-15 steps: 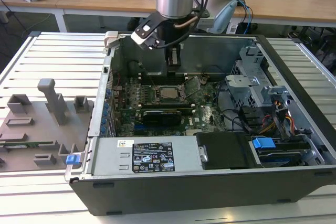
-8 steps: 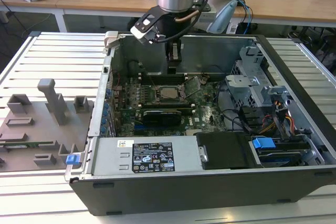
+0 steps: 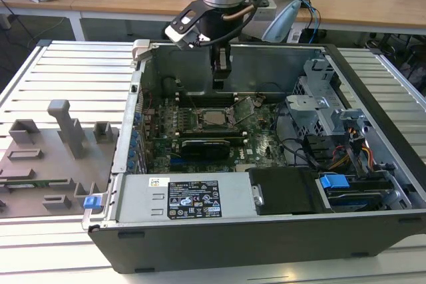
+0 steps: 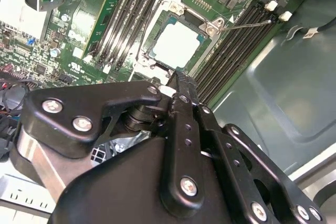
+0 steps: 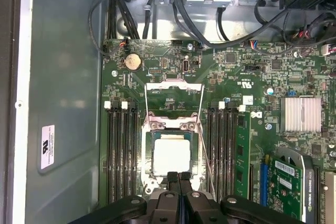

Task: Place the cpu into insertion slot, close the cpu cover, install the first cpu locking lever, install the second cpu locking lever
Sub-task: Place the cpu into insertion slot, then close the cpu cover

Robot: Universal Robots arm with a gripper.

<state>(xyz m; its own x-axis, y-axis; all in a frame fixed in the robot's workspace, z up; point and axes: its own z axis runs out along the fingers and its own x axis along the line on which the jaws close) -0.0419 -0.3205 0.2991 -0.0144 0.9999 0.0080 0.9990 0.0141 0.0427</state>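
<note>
The cpu (image 5: 171, 156) lies flat in the insertion slot (image 5: 149, 153), its silver top bare; the exterior view has it (image 3: 214, 118) mid-board. The cpu cover (image 5: 173, 84) is swung open on its hinge beyond the socket, with the green board showing through its window. One thin wire locking lever (image 4: 249, 23) sticks out unlatched beside the socket. My gripper (image 5: 179, 178) hovers well above the socket's near edge, shut and holding nothing. Its tips (image 4: 170, 83) sit close together, and in the exterior view the gripper (image 3: 221, 81) hangs over the board's back half.
Long black memory slots (image 5: 122, 150) flank the socket on both sides. A graphics card (image 3: 206, 145) lies in front of the socket. The case walls (image 3: 143, 78), the drive cage (image 3: 313, 104) and cables (image 3: 299, 151) hem the board in. A grey fixture plate (image 3: 53, 157) sits outside on the exterior view's left.
</note>
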